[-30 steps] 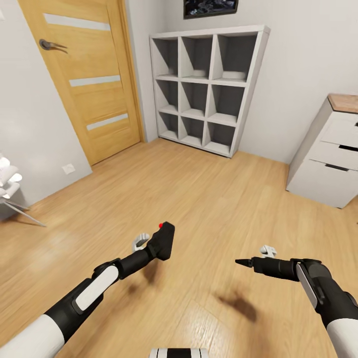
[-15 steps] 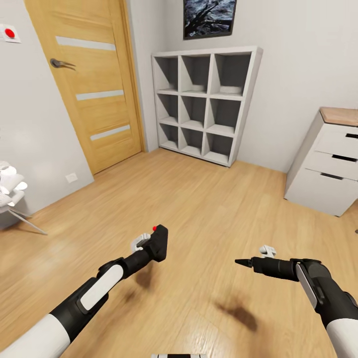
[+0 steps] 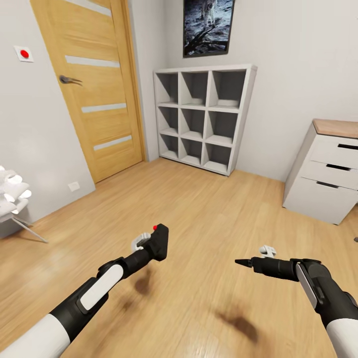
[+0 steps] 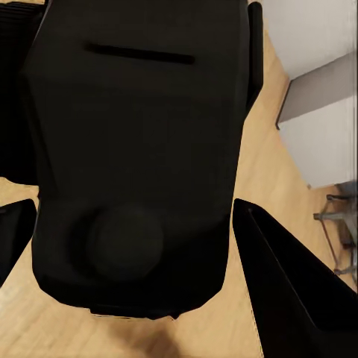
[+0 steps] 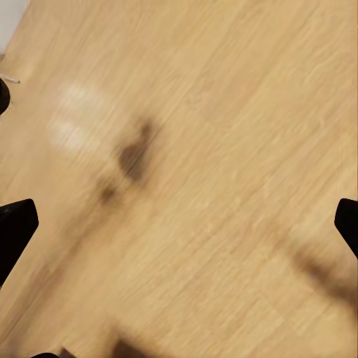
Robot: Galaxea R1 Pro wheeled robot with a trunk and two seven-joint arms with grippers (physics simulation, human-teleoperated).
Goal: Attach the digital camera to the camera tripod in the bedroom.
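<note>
My left gripper (image 3: 157,244) is shut on the digital camera (image 3: 162,238), a small black box with a red round button (image 3: 155,227) on top, held above the light wood floor (image 3: 199,199). In the left wrist view the camera's black body (image 4: 134,149) sits between the two dark fingers (image 4: 287,291). My right gripper (image 3: 239,261) hangs over the floor to the right, pointing left. Its two fingertips (image 5: 16,224) stand wide apart with only floor between them, so it is open. The camera tripod is out of view.
A light wood door (image 3: 97,84) is at the left, white cube shelves (image 3: 204,117) stand at the back wall under a dark poster (image 3: 206,27), and a white dresser (image 3: 325,171) is at the right. A white chair (image 3: 12,199) shows at the left edge. Thin metal legs (image 4: 335,224) beside the dresser are unclear.
The whole head view has shifted: door, shelves and dresser sit lower in the picture and more of the poster shows. Both arms keep their pose, with the camera still held.
</note>
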